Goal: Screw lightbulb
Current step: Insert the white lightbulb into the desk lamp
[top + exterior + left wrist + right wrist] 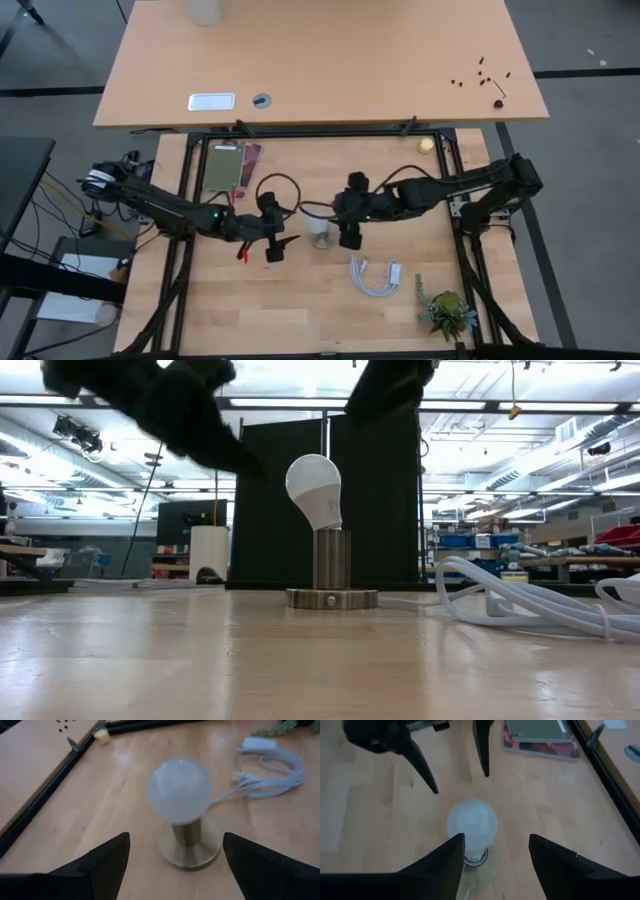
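Observation:
The frosted-white lightbulb [314, 488] stands with its base in a silvery upright socket [332, 560] on a round metal disc [332, 598], and leans toward the left of the low view. It also shows in the high view [321, 232] at mid-table. My left gripper [283, 243] is open on the bulb's left side, its fingers standing to either side of the bulb in the left wrist view [176, 837], apart from it. My right gripper [350, 238] is open just right of the bulb and higher than it, looking down on it [496, 839].
A coiled white cable with plug [375, 277] lies near-right of the socket. A small potted plant [447, 310] stands at the near right. A book [230, 165] lies at the far left, and a small yellow object [427, 145] sits at the far right by the black frame.

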### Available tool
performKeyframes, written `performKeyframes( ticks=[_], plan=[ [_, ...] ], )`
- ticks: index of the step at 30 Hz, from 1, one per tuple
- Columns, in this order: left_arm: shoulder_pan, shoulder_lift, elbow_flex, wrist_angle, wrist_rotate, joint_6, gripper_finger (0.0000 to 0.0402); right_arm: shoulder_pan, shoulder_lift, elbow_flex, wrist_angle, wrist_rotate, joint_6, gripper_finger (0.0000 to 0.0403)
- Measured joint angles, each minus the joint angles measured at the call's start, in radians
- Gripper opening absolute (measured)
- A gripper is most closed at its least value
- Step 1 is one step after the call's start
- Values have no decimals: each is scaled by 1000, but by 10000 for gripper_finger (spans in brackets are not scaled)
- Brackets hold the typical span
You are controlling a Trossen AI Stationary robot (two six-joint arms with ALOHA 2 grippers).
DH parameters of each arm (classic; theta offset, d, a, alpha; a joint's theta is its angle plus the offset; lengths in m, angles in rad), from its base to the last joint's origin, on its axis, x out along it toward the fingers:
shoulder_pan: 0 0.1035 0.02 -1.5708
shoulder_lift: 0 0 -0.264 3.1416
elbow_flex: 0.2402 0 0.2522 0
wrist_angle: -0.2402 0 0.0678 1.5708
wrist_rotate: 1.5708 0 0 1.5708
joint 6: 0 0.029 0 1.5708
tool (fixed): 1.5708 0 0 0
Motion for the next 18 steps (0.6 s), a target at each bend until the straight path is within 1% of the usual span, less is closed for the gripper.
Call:
performKeyframes(
  ticks=[3,6,9,11,14,18],
  plan=[
    [21,14,-28,69,-1,-3,323,-14,7,18,8,-5,-10,241],
    [37,21,-45,67,-2,-18,323,-30,7,22,30,-5,-35,246],
    [47,38,-65,101,16,-31,322,-45,7,22,44,-15,-40,248],
    [49,64,-80,170,35,-45,318,-51,11,22,52,-35,-33,247],
    [49,110,-106,272,39,-43,309,-52,35,22,84,-62,-40,247],
    [50,147,-107,342,39,-20,293,-52,47,22,116,-80,-57,248]
  ],
)
